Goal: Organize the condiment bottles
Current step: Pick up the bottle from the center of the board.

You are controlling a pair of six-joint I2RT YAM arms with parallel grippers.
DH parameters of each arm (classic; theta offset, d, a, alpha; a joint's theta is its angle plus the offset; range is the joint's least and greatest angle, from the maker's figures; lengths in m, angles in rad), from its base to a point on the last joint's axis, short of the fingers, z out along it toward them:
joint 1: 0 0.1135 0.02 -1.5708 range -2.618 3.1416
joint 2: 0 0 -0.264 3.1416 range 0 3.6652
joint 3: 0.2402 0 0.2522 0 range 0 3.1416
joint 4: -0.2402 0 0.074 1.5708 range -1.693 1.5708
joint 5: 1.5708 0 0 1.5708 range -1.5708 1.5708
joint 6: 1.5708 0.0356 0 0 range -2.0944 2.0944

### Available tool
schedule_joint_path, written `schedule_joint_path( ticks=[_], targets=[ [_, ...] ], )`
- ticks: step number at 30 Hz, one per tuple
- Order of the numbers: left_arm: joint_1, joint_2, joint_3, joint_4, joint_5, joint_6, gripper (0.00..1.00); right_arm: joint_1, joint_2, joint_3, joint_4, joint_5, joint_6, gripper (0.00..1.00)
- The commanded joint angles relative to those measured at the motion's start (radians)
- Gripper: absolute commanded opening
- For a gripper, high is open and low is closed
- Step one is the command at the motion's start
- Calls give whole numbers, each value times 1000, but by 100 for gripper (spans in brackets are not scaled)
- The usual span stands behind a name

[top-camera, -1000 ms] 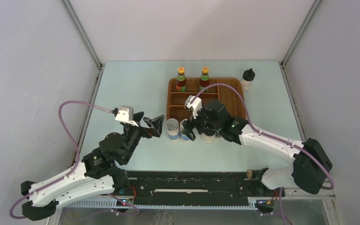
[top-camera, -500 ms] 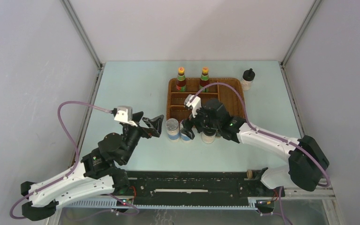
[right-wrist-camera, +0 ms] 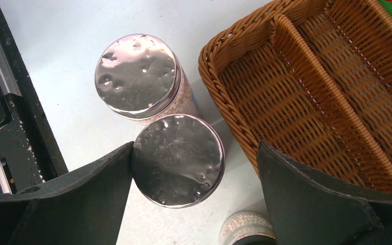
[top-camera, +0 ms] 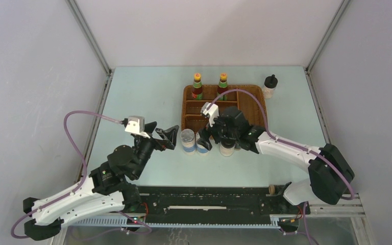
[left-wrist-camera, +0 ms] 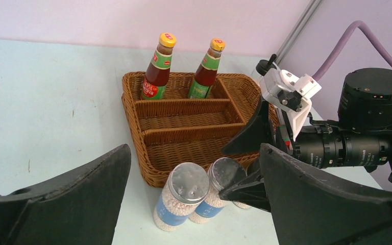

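Two silver-topped shakers [top-camera: 187,141] [top-camera: 199,144] stand side by side on the table just in front of the wicker tray [top-camera: 250,104]. My right gripper [right-wrist-camera: 194,153] is open and straddles the right shaker [right-wrist-camera: 178,159]; its left finger touches the lid's edge and the right finger stands apart. My left gripper [top-camera: 166,137] is open, empty, left of the shakers [left-wrist-camera: 186,196]. Two yellow-capped sauce bottles [top-camera: 197,86] [top-camera: 223,84] stand upright in the tray's back compartments. One white black-capped bottle [top-camera: 227,148] stands beside the right gripper, another [top-camera: 269,87] right of the tray.
The tray's long compartments [right-wrist-camera: 306,97] hold nothing in view. A small dark thing with a tan top [top-camera: 273,189] sits by the right arm's base. The black rail [top-camera: 209,201] runs along the near edge. Grey walls close in both sides.
The right arm's elbow has swung a little leftward while its gripper stays around the right shaker. The left arm has not moved.
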Motion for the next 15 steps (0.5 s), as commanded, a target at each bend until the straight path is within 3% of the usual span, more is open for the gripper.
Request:
schedule_joint_path(
  ticks=[1, 8, 15],
  targets=[
    [-3, -4, -22, 35, 8, 24, 100, -9, 9, 1, 44, -25, 13, 94],
    [-3, -10, -27, 35, 11, 22, 100, -11, 29, 1, 50, -34, 20, 86],
    [-3, -10, -29, 35, 10, 20, 100, -13, 33, 1, 39, -27, 19, 71]
  ],
)
